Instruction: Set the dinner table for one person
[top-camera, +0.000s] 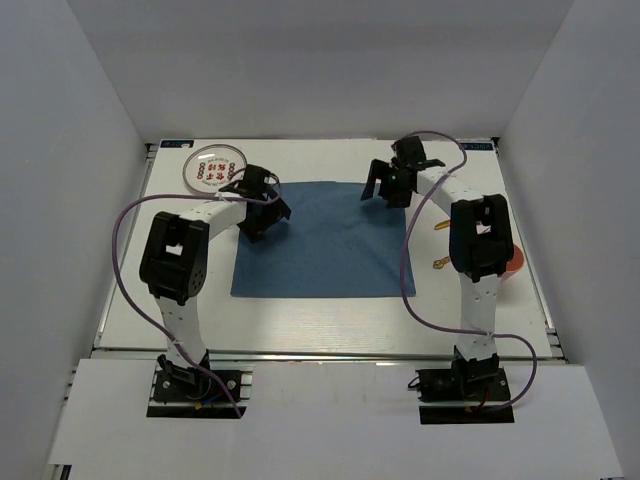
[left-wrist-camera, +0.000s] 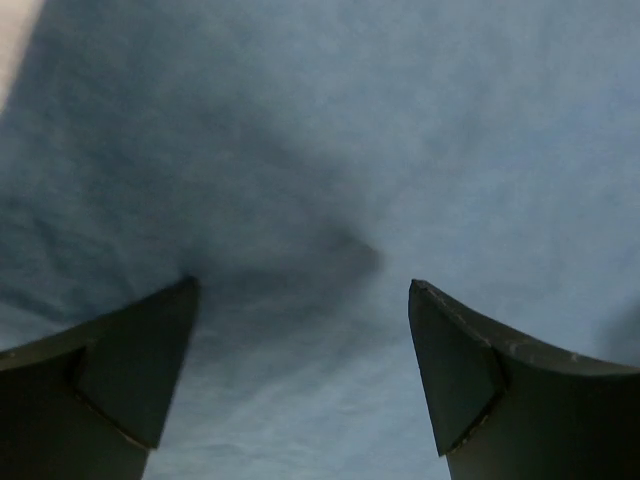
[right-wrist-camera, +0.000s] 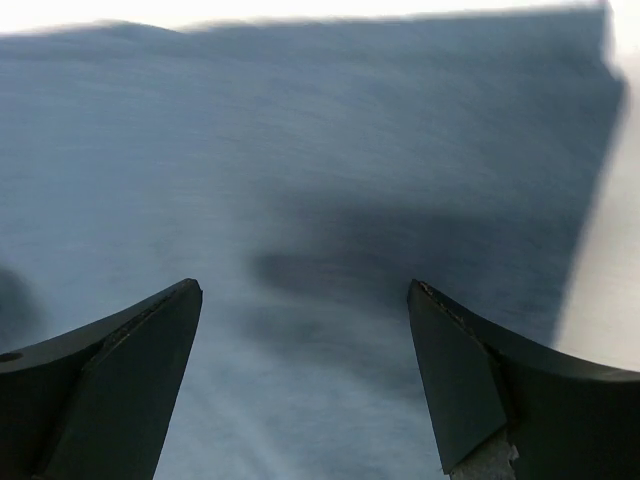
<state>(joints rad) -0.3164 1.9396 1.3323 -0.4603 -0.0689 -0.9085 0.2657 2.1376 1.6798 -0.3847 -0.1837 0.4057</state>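
The white dinner table carries a blue square cloth spread flat at its middle. My left gripper is open and empty, low over the cloth's far left corner. In the left wrist view the left gripper has only cloth between its fingers. My right gripper is open and empty over the cloth's far right corner. In the right wrist view the right gripper hangs over cloth, with white table showing at the right.
A clear round plate with a red pattern lies at the far left. Two gold pieces of cutlery lie right of the cloth. An orange cup shows partly behind the right arm. White walls enclose the table.
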